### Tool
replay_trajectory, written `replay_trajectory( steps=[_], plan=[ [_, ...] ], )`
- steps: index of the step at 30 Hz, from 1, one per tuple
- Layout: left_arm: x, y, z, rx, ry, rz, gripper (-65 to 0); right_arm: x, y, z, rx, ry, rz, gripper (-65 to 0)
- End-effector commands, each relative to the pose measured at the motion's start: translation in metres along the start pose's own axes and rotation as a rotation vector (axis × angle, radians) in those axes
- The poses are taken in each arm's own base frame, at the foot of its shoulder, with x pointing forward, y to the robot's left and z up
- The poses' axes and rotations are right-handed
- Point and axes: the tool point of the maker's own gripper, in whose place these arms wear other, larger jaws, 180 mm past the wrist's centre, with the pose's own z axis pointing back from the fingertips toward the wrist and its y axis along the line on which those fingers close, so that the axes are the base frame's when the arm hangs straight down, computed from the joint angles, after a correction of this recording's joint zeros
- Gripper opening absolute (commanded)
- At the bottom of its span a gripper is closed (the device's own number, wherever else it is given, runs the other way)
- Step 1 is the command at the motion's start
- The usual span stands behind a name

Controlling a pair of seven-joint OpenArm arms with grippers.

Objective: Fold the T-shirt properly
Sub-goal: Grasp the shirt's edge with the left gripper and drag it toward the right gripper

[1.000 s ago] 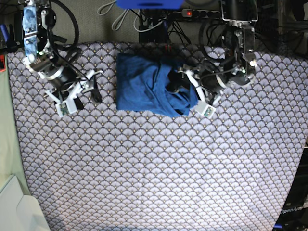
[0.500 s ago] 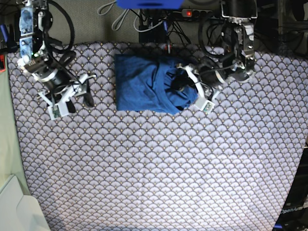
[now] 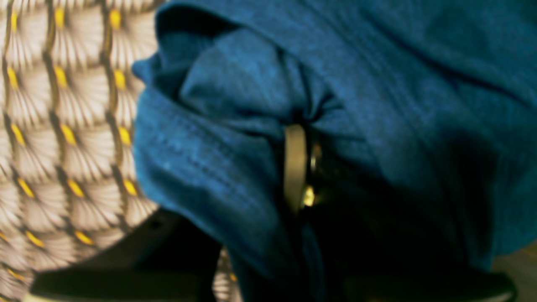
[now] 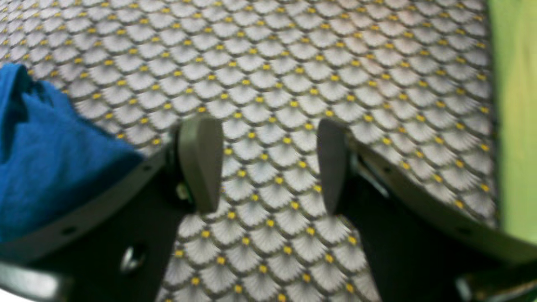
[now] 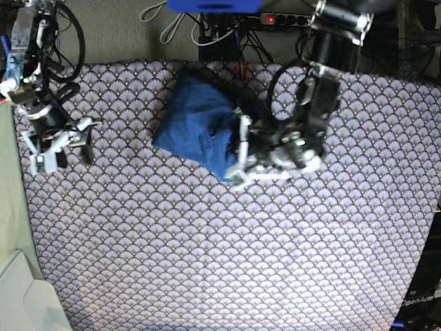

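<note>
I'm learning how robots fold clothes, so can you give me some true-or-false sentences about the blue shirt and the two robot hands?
1. The right gripper is open, with only the scale-patterned grey tablecloth between its fingers. True.
2. The plain medium-blue soft knit T-shirt lies flat and spread out. False: it is a bunched, rumpled heap.
3. The left gripper is shut on a fold of the shirt. True.
4. The right gripper is holding the shirt too. False: it is apart from the shirt, near the cloth's edge.
5. Two garments lie on the tablecloth. False: only one.
</note>
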Motion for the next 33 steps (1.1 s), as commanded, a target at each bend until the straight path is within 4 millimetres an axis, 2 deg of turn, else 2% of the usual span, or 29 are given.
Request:
replay_trajectory(
  steps=[1,4,6,8,13,15,17,21,25,33],
  plan=[
    [0.021,-0.005,-0.001,-0.001,-0.028,-0.049,-64.8,0.016,-0.010,0.005,-0.021,-0.054,0.007,-28.5],
    [0.046,-0.016,-0.003,-0.003,-0.026,-0.195,-64.8,0.013,-0.033,0.014,-0.084,-0.051,-0.009,-28.5],
    [0.074,-0.024,-0.002,-0.011,-0.075,-0.277,-64.8,0.011,-0.043,0.019,-0.114,-0.051,-0.016,-28.5],
    [0.087,-0.032,-0.008,-0.034,-0.102,-0.320,-64.8,0.010,-0.053,0.024,-0.141,-0.051,-0.019,-28.5],
    [0.096,-0.056,-0.040,-0.133,-0.101,-0.377,-64.8,0.003,-0.080,0.042,-0.221,-0.040,-0.034,-28.5],
    [0.095,-0.060,-0.049,-0.156,-0.090,-0.401,-64.8,0.003,-0.088,0.047,-0.244,-0.042,-0.038,-28.5],
    [0.098,-0.073,-0.057,-0.187,-0.096,-0.441,-64.8,0.003,-0.097,0.052,-0.272,-0.045,-0.043,-28.5],
    [0.105,-0.087,-0.062,-0.220,-0.120,-0.525,-64.8,0.001,-0.107,0.060,-0.303,-0.045,-0.047,-28.5],
    [0.115,-0.099,-0.060,-0.247,-0.180,-0.563,-64.8,0.001,-0.109,0.061,-0.308,-0.046,-0.048,-28.5],
    [0.127,-0.091,-0.054,-0.227,-0.206,-0.581,-64.8,0.001,-0.109,0.061,-0.308,-0.045,-0.049,-28.5]
  ],
)
